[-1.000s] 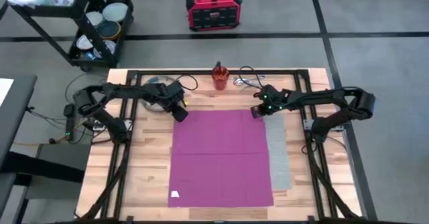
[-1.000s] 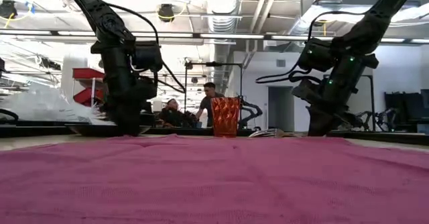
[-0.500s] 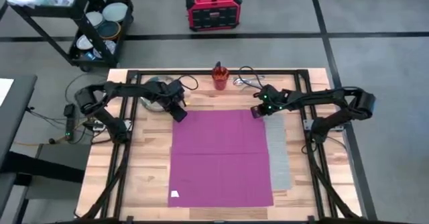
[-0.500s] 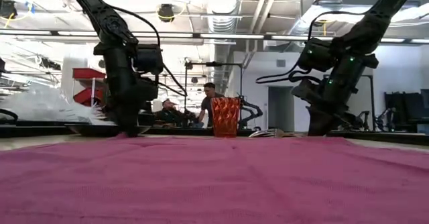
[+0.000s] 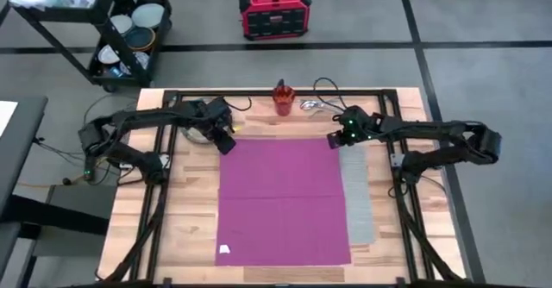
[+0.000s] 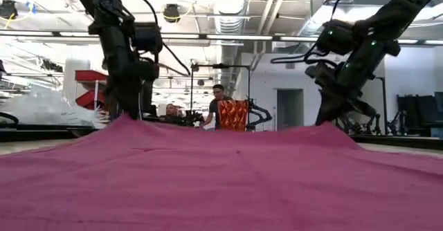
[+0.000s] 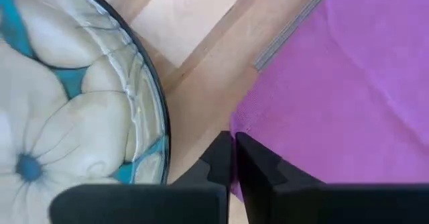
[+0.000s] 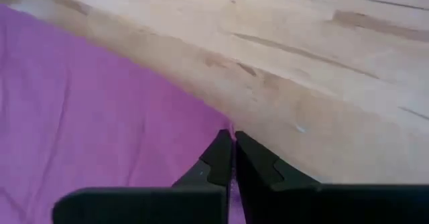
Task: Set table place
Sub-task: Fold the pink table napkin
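Note:
The magenta napkin (image 5: 285, 202) lies spread over the grey mat (image 5: 359, 197), whose strip shows along the napkin's right side. My left gripper (image 5: 228, 143) is shut on the napkin's far left corner and my right gripper (image 5: 335, 139) on its far right corner. In the low view both corners stand raised like peaks, and the napkin's near part (image 6: 221, 189) stays down. The plate (image 7: 67, 96) sits just left of my left gripper. The orange-red cup (image 5: 283, 98) and steel cutlery (image 5: 310, 107) stand near the far edge. My left gripper pinches the napkin's far left corner (image 7: 236, 126) between its two fingers, coming down from above. The corner is lifted off the mat (image 6: 123, 119) and the cloth slopes down from it. My right gripper pinches the far right corner (image 8: 230, 131) between its two fingers, from above. That corner is raised too (image 6: 322, 124), and the cloth falls away toward the near side.
The table's black rail frame (image 5: 285, 90) runs round the work area. Cables lie at the far left of the table (image 5: 103, 141). Beyond the table stand a black shelf cart (image 5: 121, 29) and a red box (image 5: 274, 10). A person (image 6: 216, 106) shows in the room behind.
Both grippers have gone up, staying shut on the napkin's two far corners. The far edge of the napkin has lifted off the mat into two peaks with a sag between them, while its near part has stayed flat on the table.

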Robot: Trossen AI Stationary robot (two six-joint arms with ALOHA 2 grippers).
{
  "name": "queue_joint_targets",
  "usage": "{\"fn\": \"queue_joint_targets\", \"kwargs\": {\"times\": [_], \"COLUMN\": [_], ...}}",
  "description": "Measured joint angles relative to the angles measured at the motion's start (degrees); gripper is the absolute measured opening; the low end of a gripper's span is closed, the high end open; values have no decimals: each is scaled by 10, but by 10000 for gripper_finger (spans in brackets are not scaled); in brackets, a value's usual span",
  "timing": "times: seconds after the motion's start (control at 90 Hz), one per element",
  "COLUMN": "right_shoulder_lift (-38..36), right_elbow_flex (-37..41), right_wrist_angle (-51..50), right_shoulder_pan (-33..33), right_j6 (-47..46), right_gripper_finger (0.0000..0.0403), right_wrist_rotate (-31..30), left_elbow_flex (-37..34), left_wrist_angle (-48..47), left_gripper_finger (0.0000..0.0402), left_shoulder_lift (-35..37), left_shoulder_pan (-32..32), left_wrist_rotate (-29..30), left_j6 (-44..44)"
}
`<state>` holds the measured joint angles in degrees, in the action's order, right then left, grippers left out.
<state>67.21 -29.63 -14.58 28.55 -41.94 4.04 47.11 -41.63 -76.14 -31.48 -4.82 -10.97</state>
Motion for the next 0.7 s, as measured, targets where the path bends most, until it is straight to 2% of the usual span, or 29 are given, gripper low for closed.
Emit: {"fn": "queue_joint_targets", "kwargs": {"times": [0.367, 0.567, 0.7], "right_shoulder_lift": [-109, -145, -165], "right_elbow_flex": [0, 0, 0], "right_wrist_angle": [-32, -71, -77], "right_shoulder_pan": [-48, -102, -146], "right_j6": [-37, -68, -90], "right_gripper_finger": [0, 0, 0], "right_wrist_rotate": [0, 0, -21], "left_elbow_flex": [0, 0, 1], "left_wrist_angle": [-24, -25, -25], "left_gripper_finger": [0, 0, 0], "left_shoulder_lift": [84, 101, 105], "left_shoulder_pan": [53, 116, 161], "left_wrist_rotate": [0, 0, 0], "left_j6": [-69, -143, -183]}}
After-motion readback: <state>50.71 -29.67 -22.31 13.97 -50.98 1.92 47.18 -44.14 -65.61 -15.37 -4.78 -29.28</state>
